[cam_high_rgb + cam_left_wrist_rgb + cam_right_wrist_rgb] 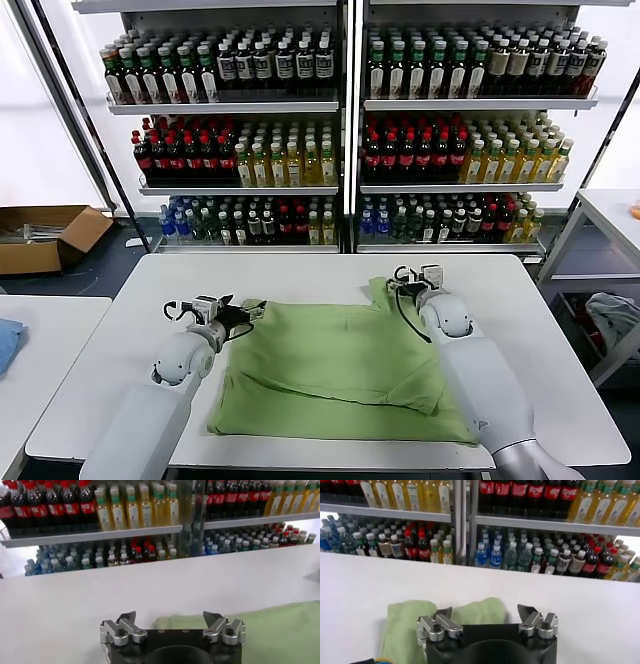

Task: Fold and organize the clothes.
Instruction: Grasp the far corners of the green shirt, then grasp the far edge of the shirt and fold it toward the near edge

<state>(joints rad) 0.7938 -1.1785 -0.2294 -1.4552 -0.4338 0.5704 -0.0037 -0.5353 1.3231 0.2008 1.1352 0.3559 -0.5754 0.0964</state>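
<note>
Green polo shirt [340, 365] flat on white table [120, 370], left gripper [243, 313] and right gripper [403, 283] wide-jawed at its far corners.

1. Green shirt [335, 365]: one, spread on the centre counter [130, 330].
2. Robot arms: two, each with one pincer, left pincer [252, 311] and right pincer [398, 283].
3. Counters: three, centre, one to the left [50, 330], one to the right [615, 215].
4. Cardboard box [45, 238]: one, on the floor.
5. Shelving bays [345, 120]: two, side by side, three bottle tiers each.
6. Bottles: too many to count.
7. Blue cloth [6, 342]: one.
</note>
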